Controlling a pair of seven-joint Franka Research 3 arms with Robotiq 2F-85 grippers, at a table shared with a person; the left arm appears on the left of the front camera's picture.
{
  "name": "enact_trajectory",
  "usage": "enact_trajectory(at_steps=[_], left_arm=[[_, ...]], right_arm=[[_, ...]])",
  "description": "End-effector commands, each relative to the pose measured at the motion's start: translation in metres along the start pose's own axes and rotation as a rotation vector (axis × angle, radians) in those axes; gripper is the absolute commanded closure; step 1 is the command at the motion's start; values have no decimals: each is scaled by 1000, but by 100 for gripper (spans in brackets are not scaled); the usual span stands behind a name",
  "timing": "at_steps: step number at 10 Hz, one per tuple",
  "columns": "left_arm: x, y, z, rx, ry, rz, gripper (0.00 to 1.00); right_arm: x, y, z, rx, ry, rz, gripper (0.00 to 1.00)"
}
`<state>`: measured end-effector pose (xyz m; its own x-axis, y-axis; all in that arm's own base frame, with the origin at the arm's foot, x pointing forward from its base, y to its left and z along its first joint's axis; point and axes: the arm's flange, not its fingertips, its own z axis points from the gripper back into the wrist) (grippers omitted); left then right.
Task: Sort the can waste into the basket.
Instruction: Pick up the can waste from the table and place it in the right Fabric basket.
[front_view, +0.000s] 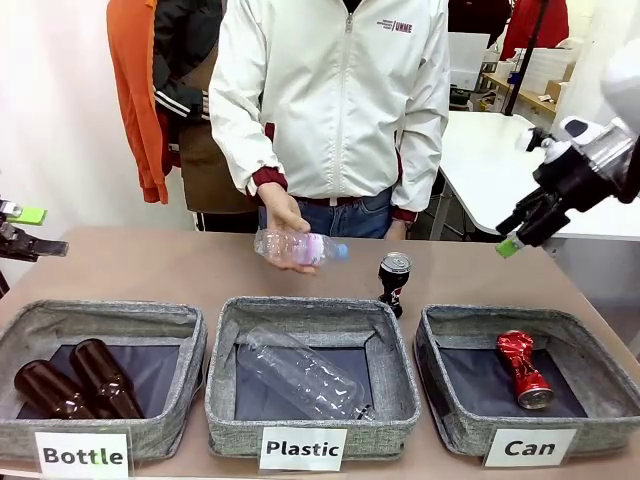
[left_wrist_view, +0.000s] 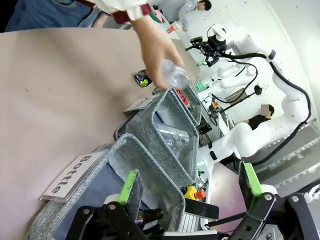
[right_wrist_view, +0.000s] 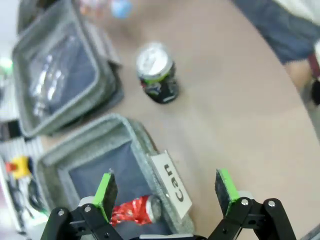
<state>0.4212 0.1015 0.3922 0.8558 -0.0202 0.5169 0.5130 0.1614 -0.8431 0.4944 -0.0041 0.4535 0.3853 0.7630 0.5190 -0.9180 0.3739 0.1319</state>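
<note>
Dark drink can (front_view: 394, 276) is standing just behind the Can basket (front_view: 452, 418), awaiting pickup; the right tool (front_view: 518, 232) is hovering wide open and empty, needing to descend onto it.

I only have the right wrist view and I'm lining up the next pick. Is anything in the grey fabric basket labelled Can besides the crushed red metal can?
Observer: No. In the front view, the grey fabric basket labelled Can holds just the crushed red metal can.
Operator: What's the blur beyond the dark can with the silver top?
Observer: A person's hand holding a clear plastic bottle above the table.
Operator: And the left tool?
Observer: Open, by the table's left edge, far from that can.
</note>
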Motion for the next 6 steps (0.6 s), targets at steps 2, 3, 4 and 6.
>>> enact_trajectory(at_steps=[2,3,4,6], left_arm=[[-1,-3,0,7,9,-3,0],[-1,-3,0,7,9,-3,0],[-1,-3,0,7,9,-3,0],[-1,-3,0,7,9,-3,0]], right_arm=[[-4,-38,-25,32,41,319,0],[0,-48,-37,18,9,373,0],[2,-56,-47,26,-21,418,0],[-2,-71,-62,53,-51,429,0]])
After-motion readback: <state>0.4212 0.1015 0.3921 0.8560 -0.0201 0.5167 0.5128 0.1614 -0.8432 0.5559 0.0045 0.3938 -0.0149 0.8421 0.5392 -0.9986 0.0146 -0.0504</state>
